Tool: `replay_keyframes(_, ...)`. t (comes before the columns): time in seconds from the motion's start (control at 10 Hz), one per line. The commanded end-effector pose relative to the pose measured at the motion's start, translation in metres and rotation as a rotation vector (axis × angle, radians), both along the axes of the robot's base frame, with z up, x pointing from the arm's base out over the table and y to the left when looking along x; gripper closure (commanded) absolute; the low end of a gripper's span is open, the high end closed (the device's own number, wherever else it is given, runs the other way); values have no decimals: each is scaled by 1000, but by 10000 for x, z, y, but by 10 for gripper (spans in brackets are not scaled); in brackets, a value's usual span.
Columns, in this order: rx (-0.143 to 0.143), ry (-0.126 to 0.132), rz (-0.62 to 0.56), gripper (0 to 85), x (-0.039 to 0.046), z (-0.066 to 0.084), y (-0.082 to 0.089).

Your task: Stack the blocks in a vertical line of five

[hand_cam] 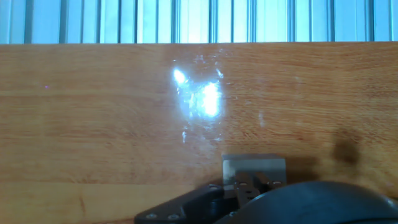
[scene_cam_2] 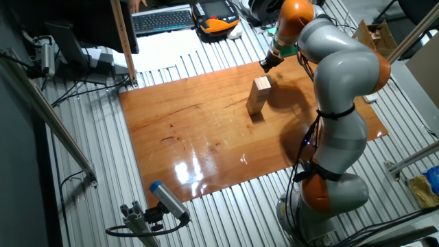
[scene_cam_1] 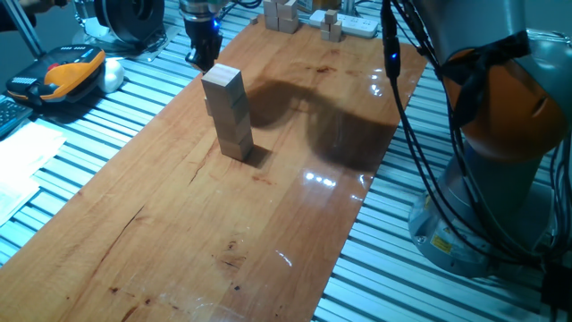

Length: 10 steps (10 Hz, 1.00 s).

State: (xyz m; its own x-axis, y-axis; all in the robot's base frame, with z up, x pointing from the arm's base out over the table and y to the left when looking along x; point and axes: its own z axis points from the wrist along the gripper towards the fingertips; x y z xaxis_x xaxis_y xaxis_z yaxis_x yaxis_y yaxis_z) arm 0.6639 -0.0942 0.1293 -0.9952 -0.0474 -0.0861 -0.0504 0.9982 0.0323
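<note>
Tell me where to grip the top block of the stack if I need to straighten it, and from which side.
Grip the top block across two opposite vertical faces, coming straight down from above. The stack stands upright and narrow on the wooden board, so a sideways approach would likely tip it. The gripper sits just behind the stack's top; whether its jaws are open is not clear here.

Blocks [scene_cam_1: 227, 112] in one upright stack on the board [scene_cam_1: 179, 224], tool [scene_cam_1: 202, 49] just behind.

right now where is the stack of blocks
In one fixed view the stack of blocks stands upright on the wooden board, toward its far end near the left edge, just in front of and below the pincer.
</note>
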Motion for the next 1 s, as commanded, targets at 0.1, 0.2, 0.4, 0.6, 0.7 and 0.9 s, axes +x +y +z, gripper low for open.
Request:
replay_keyframes(0.1, -3, -8, 2, 680, 2, -19, -2)
replay_keyframes(0.2, -6, -12, 3, 510, 0, -32, -4)
replay_keyframes(0.4, -2, -27, -3, 340, 0, -68, -8)
replay_keyframes(0.6, -6, -37, -5, 340, -8, -98, -16)
replay_keyframes(0.7, -11, -44, -18, 170, -5, -124, -15)
replay_keyframes(0.9, -26, -47, -16, 170, -2, -161, -16)
